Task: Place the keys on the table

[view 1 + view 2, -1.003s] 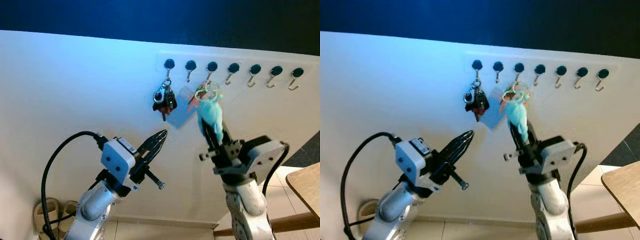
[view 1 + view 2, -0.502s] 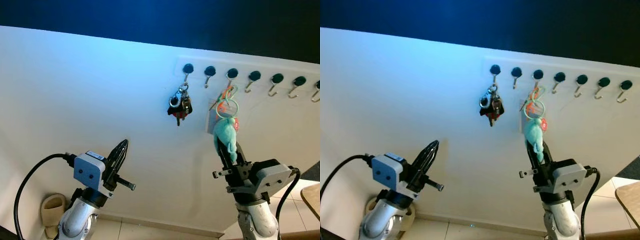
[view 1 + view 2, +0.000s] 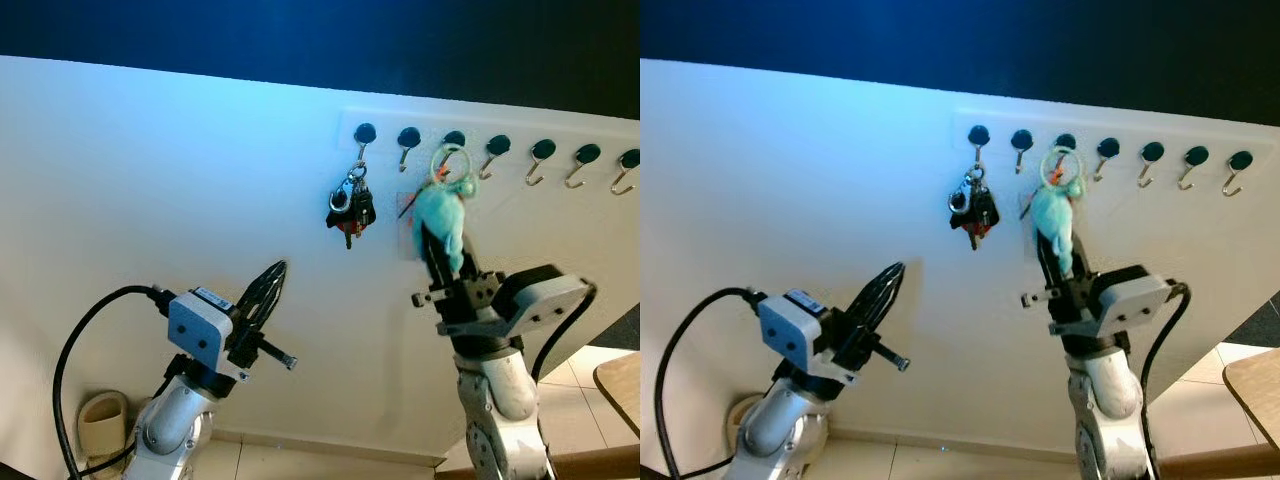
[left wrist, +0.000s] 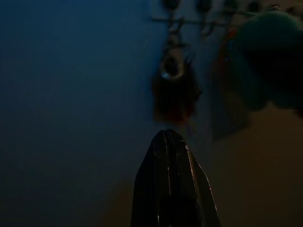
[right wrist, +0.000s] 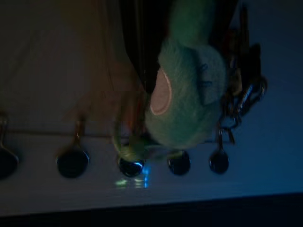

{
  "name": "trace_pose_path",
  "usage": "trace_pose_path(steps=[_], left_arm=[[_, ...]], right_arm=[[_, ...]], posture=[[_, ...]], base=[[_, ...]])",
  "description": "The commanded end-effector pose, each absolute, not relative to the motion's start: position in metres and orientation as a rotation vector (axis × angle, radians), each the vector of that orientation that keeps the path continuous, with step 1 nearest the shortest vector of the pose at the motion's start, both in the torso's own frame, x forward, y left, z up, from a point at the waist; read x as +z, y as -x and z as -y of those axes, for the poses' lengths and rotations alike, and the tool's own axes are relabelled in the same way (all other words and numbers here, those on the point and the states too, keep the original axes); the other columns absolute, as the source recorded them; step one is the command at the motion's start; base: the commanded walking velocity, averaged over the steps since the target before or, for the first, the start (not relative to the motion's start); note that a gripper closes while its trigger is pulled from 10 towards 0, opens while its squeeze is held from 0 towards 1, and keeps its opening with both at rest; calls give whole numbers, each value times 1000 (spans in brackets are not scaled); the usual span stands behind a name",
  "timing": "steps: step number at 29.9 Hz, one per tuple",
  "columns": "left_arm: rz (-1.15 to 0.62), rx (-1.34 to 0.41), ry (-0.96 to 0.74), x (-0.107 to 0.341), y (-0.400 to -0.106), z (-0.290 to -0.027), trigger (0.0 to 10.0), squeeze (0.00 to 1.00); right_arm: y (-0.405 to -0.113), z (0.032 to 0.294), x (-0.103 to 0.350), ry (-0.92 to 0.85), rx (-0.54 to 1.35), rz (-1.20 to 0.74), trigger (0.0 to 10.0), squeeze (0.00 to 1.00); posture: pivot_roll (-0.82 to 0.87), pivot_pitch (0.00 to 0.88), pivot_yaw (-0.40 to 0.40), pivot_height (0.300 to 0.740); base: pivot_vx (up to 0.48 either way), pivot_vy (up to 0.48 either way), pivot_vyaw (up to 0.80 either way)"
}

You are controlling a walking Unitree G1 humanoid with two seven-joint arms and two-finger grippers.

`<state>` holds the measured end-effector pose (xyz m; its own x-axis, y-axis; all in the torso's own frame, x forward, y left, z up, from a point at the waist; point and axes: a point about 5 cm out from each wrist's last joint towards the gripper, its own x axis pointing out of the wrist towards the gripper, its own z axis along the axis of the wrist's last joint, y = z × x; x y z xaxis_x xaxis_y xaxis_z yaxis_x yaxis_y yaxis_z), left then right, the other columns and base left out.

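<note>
You are at the lift-off step: the right gripper [image 3: 440, 245] is raised to the hook rail [image 3: 500, 135] and pinches the teal plush fob [image 3: 440, 215] of the keys, its two black fingers pressed against the fob's lower part, so it holds something soft rather than the metal. The pale green ring [image 3: 450, 162] at the fob's top sits right at the third hook from the left [image 3: 453, 140], at about twelve o'clock from the gripper; you cannot tell from these views whether the ring is looped over the hook or already free of it. The right wrist view, though dark, shows the fob [image 5: 187, 104] bunched against the fingers with the row of hook bases [image 5: 71, 163] just beyond. A second, dark bunch of keys [image 3: 350, 205] hangs from the first hook at about ten o'clock from the right gripper, near but apart from the fob. The left gripper [image 3: 268, 290] hovers low, well apart from the rail, its fingers pressed together on nothing. Your next move, as I judge it, calls for lifting the ring clear of the hook tip, drawing it away from the wall without snagging, then turning toward the worktop [image 3: 618, 378], whose wooden corner shows at four o'clock.
</note>
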<state>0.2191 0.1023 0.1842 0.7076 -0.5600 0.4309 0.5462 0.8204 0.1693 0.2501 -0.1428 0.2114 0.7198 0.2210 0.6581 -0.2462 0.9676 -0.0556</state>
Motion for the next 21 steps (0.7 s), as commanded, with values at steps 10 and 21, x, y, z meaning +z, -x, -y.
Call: trace_pose_path(steps=[10, 21], left_arm=[[559, -764, -28, 208, -214, -78, 10000, 0], [550, -787, -27, 211, -210, -75, 10000, 0]], right_arm=[[-245, 135, 254, -74, 271, 861, 0, 0], [-242, 140, 269, -66, 226, 883, 0, 0]], posture=[[67, 61, -67, 740], [65, 69, -60, 740]], base=[[0, 0, 0], [0, 0, 0]])
